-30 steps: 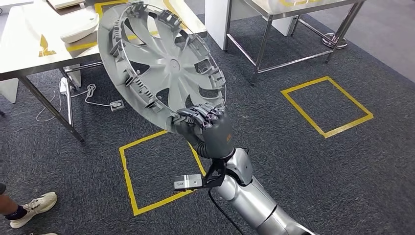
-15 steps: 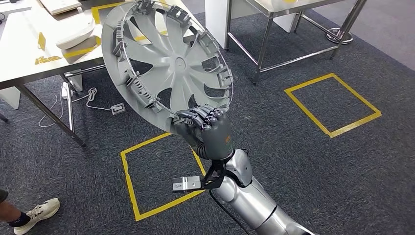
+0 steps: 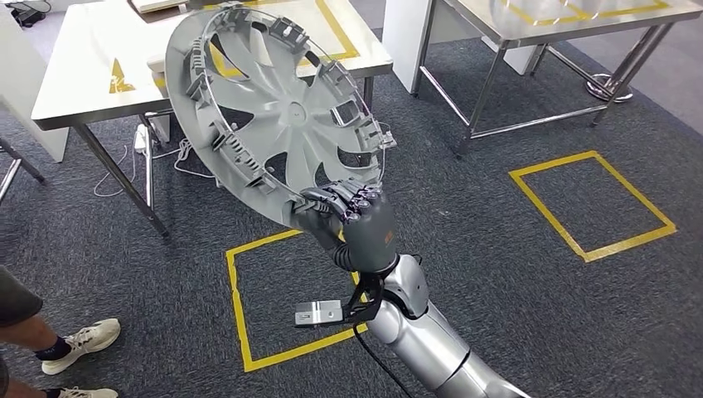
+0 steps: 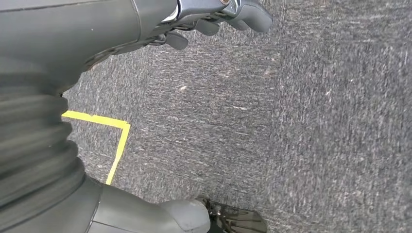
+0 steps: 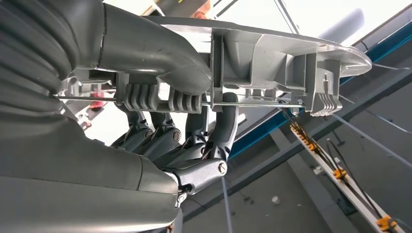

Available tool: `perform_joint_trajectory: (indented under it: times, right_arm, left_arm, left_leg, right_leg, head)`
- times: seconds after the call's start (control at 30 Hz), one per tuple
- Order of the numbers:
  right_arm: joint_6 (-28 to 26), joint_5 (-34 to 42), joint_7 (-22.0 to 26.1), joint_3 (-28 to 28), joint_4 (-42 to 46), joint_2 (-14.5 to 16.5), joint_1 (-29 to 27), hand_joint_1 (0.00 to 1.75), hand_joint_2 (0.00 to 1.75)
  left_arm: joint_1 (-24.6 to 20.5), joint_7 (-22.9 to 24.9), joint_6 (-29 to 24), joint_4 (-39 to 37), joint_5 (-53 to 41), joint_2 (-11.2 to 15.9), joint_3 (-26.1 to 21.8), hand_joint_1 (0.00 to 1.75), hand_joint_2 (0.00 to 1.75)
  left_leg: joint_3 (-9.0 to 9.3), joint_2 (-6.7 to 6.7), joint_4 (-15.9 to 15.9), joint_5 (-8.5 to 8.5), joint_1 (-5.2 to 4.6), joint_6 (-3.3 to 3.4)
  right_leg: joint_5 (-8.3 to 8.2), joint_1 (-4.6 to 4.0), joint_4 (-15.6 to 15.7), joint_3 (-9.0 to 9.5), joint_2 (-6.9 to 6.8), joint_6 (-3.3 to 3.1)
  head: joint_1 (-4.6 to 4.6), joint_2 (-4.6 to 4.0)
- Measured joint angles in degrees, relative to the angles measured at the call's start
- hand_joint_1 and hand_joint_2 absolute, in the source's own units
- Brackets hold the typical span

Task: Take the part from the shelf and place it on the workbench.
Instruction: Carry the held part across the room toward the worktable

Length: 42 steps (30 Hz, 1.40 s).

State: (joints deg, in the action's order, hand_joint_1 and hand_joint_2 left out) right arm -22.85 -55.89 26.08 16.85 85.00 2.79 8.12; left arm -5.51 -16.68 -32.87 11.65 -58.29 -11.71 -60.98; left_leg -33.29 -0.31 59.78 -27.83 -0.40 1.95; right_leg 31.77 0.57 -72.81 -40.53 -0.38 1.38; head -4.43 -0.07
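A large grey wheel cover [image 3: 273, 108], the part, is held up tilted in the head view, its ribbed inner side and wire ring facing me. My right hand [image 3: 352, 220] grips its lower rim, fingers curled over the edge. In the right wrist view those fingers [image 5: 214, 141] wrap the rim and wire ring of the cover [image 5: 272, 53] from below, with the thumb on the other side. The white workbench [image 3: 91, 75] with yellow tape marks stands behind the cover at the upper left. My left hand [image 4: 97, 29] hangs over grey carpet, holding nothing, fingers and thumb apart.
A steel-legged table [image 3: 514, 16] stands at the back right. Yellow tape squares [image 3: 240, 307] [image 3: 593, 203] mark the carpet. A person's legs and white shoes [image 3: 79, 340] are at the lower left. Cables and a power strip [image 3: 166, 153] lie under the workbench.
The whole picture has shifted, so the camera moved: the workbench and floor squares now sit further right. The wheel cover stays in my right hand's grip at the same pose.
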Motion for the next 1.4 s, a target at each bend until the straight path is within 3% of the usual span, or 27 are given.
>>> perform_joint_trajectory:
  times: [0.07, 0.1, 0.17, 0.23, 0.3, 0.4, 0.43, 0.47, 0.5, 0.57, 0.63, 0.73, 0.8, 0.83, 0.9, 0.93, 0.97, 1.0, 1.07, 1.1, 1.17, 1.3, 1.33, 1.4]
  right_arm:
    - [-0.1, 0.1, 0.1, 0.0, 0.0, 0.0, -0.1, 1.75, 1.75]
    - [-0.1, 0.1, 0.1, 0.0, 0.1, 0.0, -0.1, 1.75, 1.75]
    - [-0.1, 0.1, 0.3, 0.0, 0.2, 0.0, -0.1, 1.75, 1.75]
    - [-0.2, 0.1, 0.4, 0.0, 0.4, 0.0, -0.2, 1.75, 1.75]
    - [-0.2, 0.2, 0.3, 0.0, 0.5, 0.0, -0.3, 1.75, 1.75]
    - [-0.2, 0.2, 0.3, 0.0, 0.5, 0.0, -0.3, 1.75, 1.75]
    - [-0.2, 0.2, 0.3, 0.0, 0.5, 0.0, -0.3, 1.75, 1.75]
    - [-0.1, 0.2, 0.3, 0.0, 0.5, 0.0, -0.3, 1.75, 1.75]
    - [-0.1, 0.2, 0.3, 0.0, 0.5, 0.0, -0.3, 1.75, 1.75]
    - [0.0, 0.3, 0.3, 0.0, 0.5, 0.0, -0.3, 1.75, 1.75]
    - [0.0, 0.3, 0.4, 0.0, 0.5, 0.0, -0.3, 1.75, 1.75]
    - [0.0, 0.3, 0.4, 0.0, 0.5, 0.0, -0.2, 1.75, 1.75]
    - [0.0, 0.4, 0.4, 0.0, 0.6, 0.0, -0.2, 1.75, 1.75]
    - [0.0, 0.4, 0.4, 0.0, 0.6, -0.1, -0.2, 1.75, 1.75]
    - [0.1, 0.6, 0.5, 0.0, 0.6, -0.1, -0.3, 1.75, 1.75]
    - [0.1, 0.7, 0.6, 0.0, 0.5, -0.1, -0.4, 1.75, 1.75]
    - [0.1, 0.9, 0.6, 0.0, 0.5, -0.1, -0.4, 1.75, 1.75]
    - [0.1, 1.1, 0.6, 0.0, 0.5, -0.1, -0.5, 1.75, 1.75]
    - [0.2, 1.4, 0.6, -0.1, 0.5, -0.1, -0.5, 1.75, 1.75]
    - [0.2, 1.5, 0.7, -0.1, 0.5, -0.1, -0.5, 1.75, 1.75]
    - [0.2, 1.6, 0.7, -0.2, 0.5, -0.1, -0.4, 1.75, 1.75]
    - [0.2, 1.9, 0.6, -0.3, 0.5, -0.1, -0.5, 1.75, 1.75]
    - [0.2, 1.9, 0.6, -0.3, 0.5, -0.1, -0.5, 1.75, 1.75]
    - [0.2, 2.0, 0.7, -0.3, 0.5, -0.1, -0.5, 1.75, 1.75]
  left_arm:
    - [0.0, -0.2, 0.0, 0.0, 0.0, -0.1, 0.0, 0.0, 1.75]
    - [0.0, -0.2, 0.0, -0.1, 0.0, -0.1, 0.0, 0.0, 1.75]
    - [-0.1, -0.3, 0.1, -0.1, 0.0, -0.1, 0.0, 0.0, 1.75]
    - [-0.1, -0.4, 0.1, -0.1, 0.0, -0.1, 0.0, 0.0, 1.75]
    - [-0.1, -0.4, 0.1, 0.0, 0.0, -0.1, 0.0, 0.0, 1.75]
    - [-0.1, -0.3, 0.1, 0.0, 0.0, -0.1, 0.0, 0.0, 1.75]
    - [0.0, -0.2, 0.1, 0.0, 0.0, 0.0, 0.0, 0.0, 1.75]
    - [0.0, -0.1, 0.1, 0.0, 0.0, 0.0, -0.1, 0.0, 1.75]
    - [0.1, 0.0, 0.1, 0.0, 0.0, 0.0, -0.1, 0.0, 1.75]
    - [0.1, 0.1, 0.2, 0.0, 0.0, 0.0, -0.1, 0.0, 1.75]
    - [0.0, 0.1, 0.3, -0.1, 0.0, -0.1, -0.1, 0.0, 1.75]
    - [0.1, 0.2, 0.4, -0.2, 0.0, -0.1, -0.1, 0.0, 1.75]
    - [0.1, 0.3, 0.4, -0.2, 0.0, -0.1, -0.1, 0.0, 1.75]
    - [0.1, 0.3, 0.4, -0.2, 0.0, -0.1, -0.1, 0.0, 1.75]
    - [0.1, 0.4, 0.4, -0.2, 0.0, -0.1, -0.1, 0.0, 1.75]
    - [0.1, 0.5, 0.4, -0.2, 0.0, -0.1, -0.1, 0.0, 1.75]
    - [0.2, 0.5, 0.4, -0.2, 0.0, -0.1, -0.1, 0.0, 1.75]
    - [0.2, 0.5, 0.4, -0.2, 0.0, -0.1, -0.1, 0.0, 1.75]
    - [0.2, 0.4, 0.4, -0.2, -0.1, -0.2, -0.1, 0.0, 1.75]
    - [0.2, 0.4, 0.4, -0.2, -0.1, -0.2, -0.1, 0.0, 1.75]
    - [0.2, 0.2, 0.4, -0.1, -0.1, -0.2, -0.1, 0.0, 1.75]
    - [0.1, -0.3, 0.5, -0.1, -0.1, -0.2, -0.1, 0.0, 1.75]
    - [0.0, -0.3, 0.6, -0.1, -0.1, -0.2, -0.1, 0.0, 1.75]
    - [0.0, -0.4, 0.6, -0.1, -0.1, -0.2, -0.1, 0.0, 1.75]
  left_leg:
    - [0.84, -0.26, 0.1, -0.78, -0.19, -0.29]
    - [0.97, -0.34, 0.1, -1.05, -0.23, -0.53]
    - [0.92, -0.39, 0.1, -1.32, -0.23, -1.11]
    - [1.07, -0.31, 0.0, -1.6, -0.17, -1.76]
    - [0.15, -0.17, 2.4, -2.92, -0.18, -2.52]
    - [-5.77, -0.05, 12.8, -6.53, 0.45, -3.5]
    - [-7.43, -0.05, 15.1, -6.65, 0.67, -3.73]
    - [-8.11, -0.04, 15.4, -5.57, 0.85, -3.91]
    - [-7.62, -0.02, 13.3, -3.41, 0.98, -4.03]
    - [-4.72, 0.06, 5.8, 1.31, 1.11, -4.15]
    - [-2.68, 0.07, 1.0, 2.58, 1.03, -3.59]
    - [-2.28, -0.04, 0.3, 1.79, 0.86, -2.09]
    - [-1.84, -0.07, 0.1, 1.54, 0.97, -1.19]
    - [-1.61, -0.06, 0.0, 1.39, 1.01, -0.83]
    - [-1.23, -0.06, 0.0, 0.94, 0.89, -0.42]
    - [-0.96, -0.08, 0.0, 0.69, 0.81, -0.34]
    - [-0.58, -0.13, 0.0, 0.39, 0.75, -0.33]
    - [-0.11, -0.2, 0.0, 0.07, 0.72, -0.4]
    - [0.86, -0.29, 0.0, -0.66, 0.67, -0.67]
    - [1.21, -0.29, 0.0, -1.0, 0.59, -0.93]
    - [1.49, -0.11, -0.1, -1.42, 0.45, -1.51]
    - [1.39, 0.4, 1.0, -2.59, 0.4, -2.79]
    - [0.27, 0.4, 3.4, -3.72, 0.46, -3.1]
    - [-3.81, 0.36, 10.8, -6.57, 0.7, -3.56]
  right_leg:
    - [-4.89, -0.45, 8.0, 2.69, 0.03, -0.98]
    - [-6.01, -0.68, 10.9, 3.8, 0.06, -1.37]
    - [-5.9, -1.01, 12.8, 4.55, 0.19, -1.8]
    - [-5.77, -0.83, 13.4, 5.01, 0.35, -2.08]
    - [-5.58, -0.38, 14.1, 5.95, 0.33, -2.57]
    - [-4.87, -0.11, 14.3, 6.98, 0.25, -3.04]
    - [-4.56, -0.07, 14.2, 7.34, 0.31, -3.02]
    - [-4.2, 0.01, 14.2, 7.79, 0.39, -2.9]
    - [-3.81, 0.12, 14.2, 8.31, 0.47, -2.72]
    - [-2.88, 0.27, 14.0, 9.27, 0.56, -2.11]
    - [-2.23, 0.17, 13.7, 9.43, 0.62, -1.4]
    - [-1.89, 0.12, 13.8, 9.41, 0.64, -0.41]
    - [-0.7, 0.24, 11.6, 8.52, 0.59, 0.19]
    - [0.53, 0.28, 8.8, 7.04, 0.56, 0.4]
    - [3.31, 0.27, 0.8, 2.41, 0.56, 0.61]
    - [3.73, 0.26, -2.1, 0.34, 0.56, 0.62]
    - [2.93, 0.26, -3.1, -0.8, 0.56, 0.54]
    - [0.94, 0.25, -1.6, -0.73, 0.56, 0.39]
    - [-4.13, 0.1, 6.0, 2.01, 0.29, -0.17]
    - [-5.58, -0.11, 9.6, 3.53, 0.06, -0.46]
    - [-6.07, -0.51, 12.9, 4.93, -0.21, -0.91]
    - [-5.81, -0.16, 13.9, 5.73, 0.62, -1.97]
    - [-5.73, 0.03, 14.1, 6.1, 0.79, -2.3]
    - [-5.36, 0.1, 14.1, 6.51, 1.27, -2.72]
  head:
    - [0.11, 0.0]
    - [0.18, 0.0]
    - [0.32, 0.0]
    - [0.19, 0.0]
    - [0.33, 0.0]
    - [0.54, 0.0]
    - [0.55, 0.0]
    - [0.55, 0.0]
    - [0.54, 0.0]
    - [0.6, 0.0]
    - [0.72, 0.0]
    - [0.41, 0.0]
    - [0.25, 0.0]
    - [0.12, 0.0]
    - [-0.02, 0.0]
    - [-0.03, 0.0]
    - [-0.04, 0.0]
    - [-0.05, 0.0]
    - [-0.07, 0.0]
    - [-0.04, 0.0]
    - [0.05, 0.0]
    - [0.19, 0.0]
    - [0.28, 0.0]
    - [0.39, 0.0]
